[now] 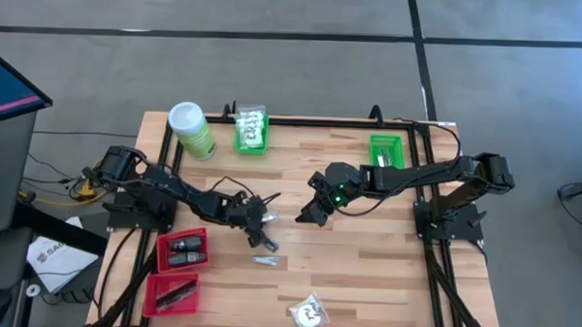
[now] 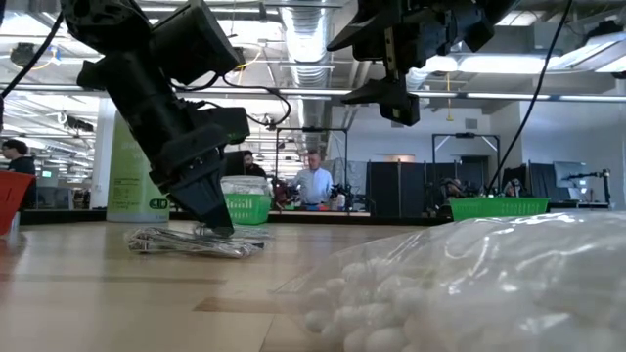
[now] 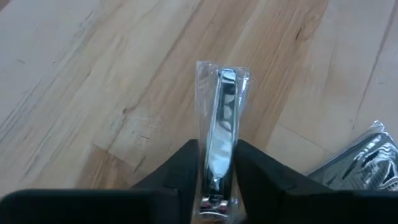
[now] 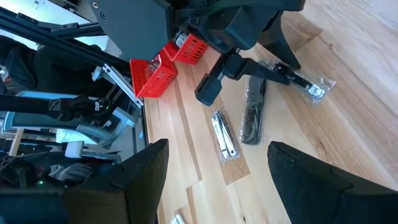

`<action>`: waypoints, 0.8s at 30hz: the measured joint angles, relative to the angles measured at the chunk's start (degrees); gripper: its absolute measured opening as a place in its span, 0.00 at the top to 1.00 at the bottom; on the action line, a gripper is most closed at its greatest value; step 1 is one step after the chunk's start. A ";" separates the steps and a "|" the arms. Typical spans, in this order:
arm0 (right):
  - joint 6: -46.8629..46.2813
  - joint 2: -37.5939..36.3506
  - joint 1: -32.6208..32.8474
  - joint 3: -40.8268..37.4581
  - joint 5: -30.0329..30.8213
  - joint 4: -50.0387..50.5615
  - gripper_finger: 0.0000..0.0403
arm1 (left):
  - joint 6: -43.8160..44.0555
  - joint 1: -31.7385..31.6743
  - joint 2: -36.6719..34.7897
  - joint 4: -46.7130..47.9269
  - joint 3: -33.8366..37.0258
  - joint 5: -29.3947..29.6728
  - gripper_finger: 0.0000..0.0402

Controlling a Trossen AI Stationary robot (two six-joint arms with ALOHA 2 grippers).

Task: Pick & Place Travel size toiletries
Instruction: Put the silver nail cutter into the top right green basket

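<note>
A slim silvery nail clipper in clear wrap lies on the wooden table [image 3: 93,74], and my left gripper [image 3: 216,180] is shut on its near end. In the right wrist view a dark grey comb [image 4: 252,115] and a silvery metal grooming tool lie beside it. My right gripper [image 1: 307,213] hovers open above the table's middle, just right of the left gripper [image 1: 262,214], touching nothing. A white crinkly packet [image 1: 310,313] lies near the front edge. My left gripper pinches the nail clipper's two long sides [image 3: 217,155] between its two fingers, at the end nearest the arm. The fingers slant down from the table's left and lie along the nail clipper. Its far end [image 4: 316,87] rests on the table.
Two red baskets [image 1: 183,250] [image 1: 173,293] with dark items stand at the front left. Green baskets [image 1: 251,131] [image 1: 387,150] stand at the back, next to a tall light-green canister [image 1: 190,129]. People stand in the room beyond the table.
</note>
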State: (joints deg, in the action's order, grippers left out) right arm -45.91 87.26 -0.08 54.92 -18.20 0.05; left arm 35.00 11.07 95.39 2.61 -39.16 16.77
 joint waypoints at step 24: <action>1.08 0.00 -0.11 0.00 0.04 -0.02 0.34 | 5.70 -0.90 -10.67 -0.04 0.15 -3.66 0.89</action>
State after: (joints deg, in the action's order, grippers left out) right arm -44.83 87.26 -0.19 54.92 -18.15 0.03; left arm 40.71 10.17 84.72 2.58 -39.00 13.10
